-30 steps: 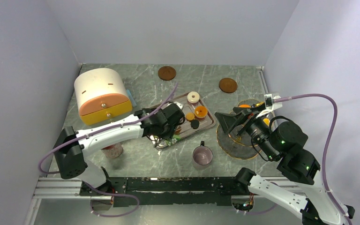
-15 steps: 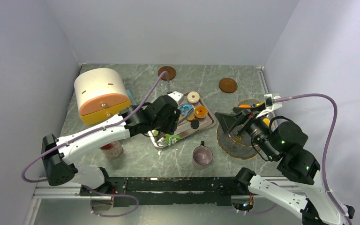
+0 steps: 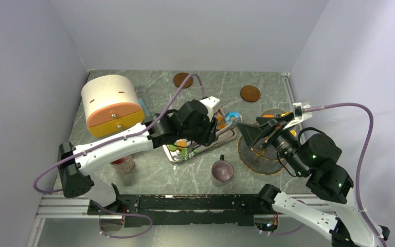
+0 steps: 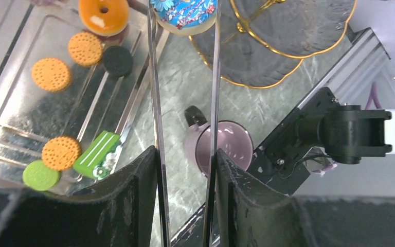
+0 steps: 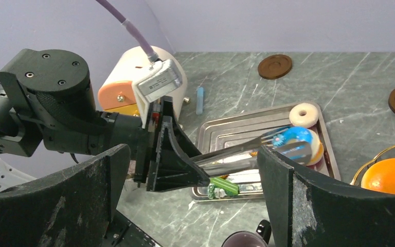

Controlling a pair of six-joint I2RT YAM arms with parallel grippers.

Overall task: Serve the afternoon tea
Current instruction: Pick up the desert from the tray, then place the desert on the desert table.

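Note:
My left gripper (image 3: 205,121) (image 4: 185,154) is shut on a pair of steel tongs (image 4: 155,98). The tongs' tips pinch a blue patterned treat (image 3: 231,118) (image 4: 184,12) (image 5: 293,140), held in the air over the right edge of the steel tray (image 3: 227,137). On the tray lie an orange doughnut (image 4: 103,13), orange cookies (image 4: 51,74), a black one (image 4: 117,60), a green one (image 4: 41,175) and a cream ring (image 5: 304,114). The pinkish mug (image 3: 222,170) (image 4: 221,152) stands in front of the tray. My right gripper (image 3: 257,135) (image 5: 193,154) hangs open over the glass stand, holding nothing.
A gold-rimmed glass tiered stand (image 3: 259,153) (image 4: 283,43) sits at the right with an orange doughnut (image 5: 388,175) on it. A cream and orange bread box (image 3: 110,105) is at the left, a red-lidded jar (image 3: 123,163) below it. Two brown coasters (image 3: 183,80) lie at the back.
The left arm has lifted from the tray and swung right, carrying the tongs with the blue treat toward the glass stand. The right arm has barely moved.

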